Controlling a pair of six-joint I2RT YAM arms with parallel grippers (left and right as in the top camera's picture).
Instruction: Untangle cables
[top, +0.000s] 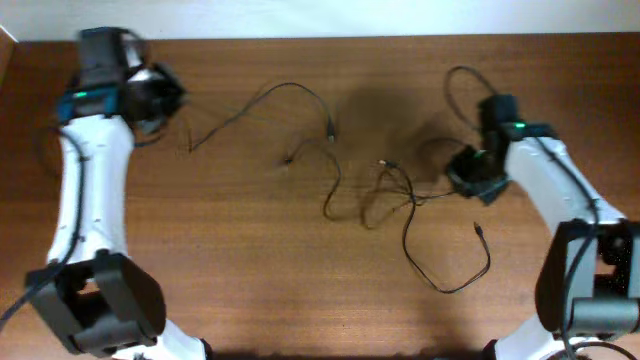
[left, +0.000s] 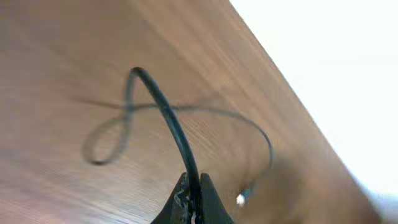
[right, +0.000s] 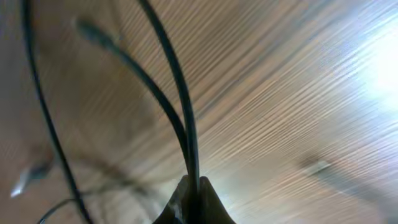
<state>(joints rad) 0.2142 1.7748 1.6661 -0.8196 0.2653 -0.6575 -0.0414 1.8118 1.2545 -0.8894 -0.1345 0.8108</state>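
Observation:
Thin black cables lie on the wooden table. One cable (top: 280, 92) runs from my left gripper (top: 160, 97) at the far left across to a plug near the middle. A tangle of cables (top: 395, 190) lies in the middle right, with a loop trailing toward the front (top: 450, 285). My right gripper (top: 468, 172) sits at the tangle's right side. In the left wrist view my left gripper (left: 194, 198) is shut on a cable (left: 165, 112). In the right wrist view my right gripper (right: 191, 198) is shut on two cable strands (right: 180, 106).
The wooden table (top: 230, 280) ends at a white wall along the far edge (top: 330, 20). A thicker black cable loops behind the right arm (top: 462, 85). The arm bases stand at the front left (top: 95, 300) and front right (top: 590, 290).

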